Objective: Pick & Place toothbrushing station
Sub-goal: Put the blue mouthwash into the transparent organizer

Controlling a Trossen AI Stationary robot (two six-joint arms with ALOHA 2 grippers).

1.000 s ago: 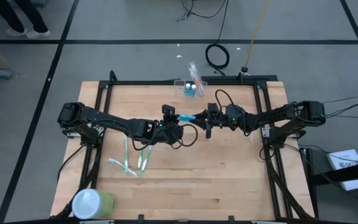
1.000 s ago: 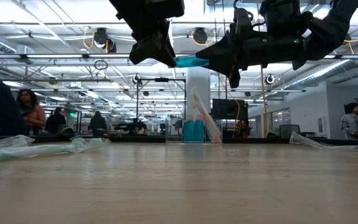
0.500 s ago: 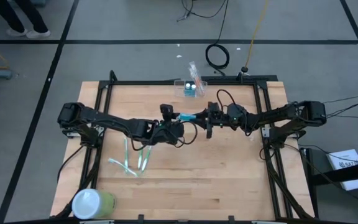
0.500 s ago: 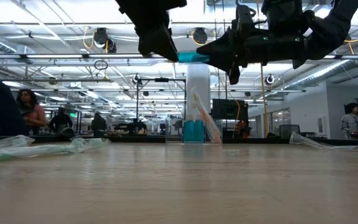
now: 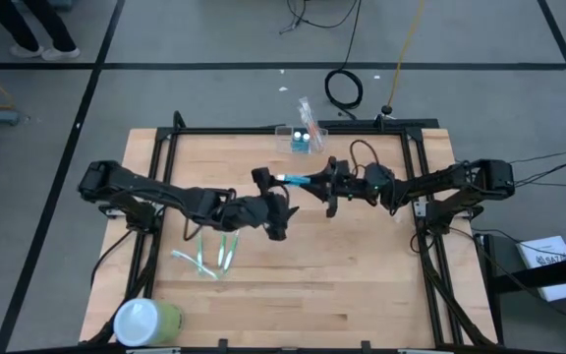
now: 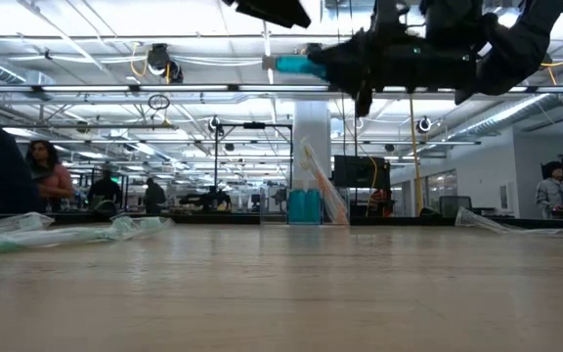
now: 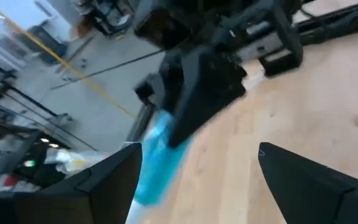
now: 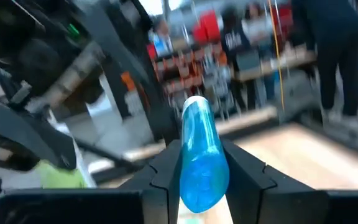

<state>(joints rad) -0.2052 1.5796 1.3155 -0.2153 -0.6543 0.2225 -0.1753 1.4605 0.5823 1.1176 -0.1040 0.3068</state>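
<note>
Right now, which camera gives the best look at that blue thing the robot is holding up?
The right wrist view: the blue bottle fills the middle, pinched in the right claw. The left wrist view blurs it. The low view shows it small and side-on, the high view as a speck.

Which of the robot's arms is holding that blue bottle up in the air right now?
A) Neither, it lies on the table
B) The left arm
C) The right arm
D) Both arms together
C: the right gripper is shut on the blue bottle, while the left gripper is open and apart from it.
</note>
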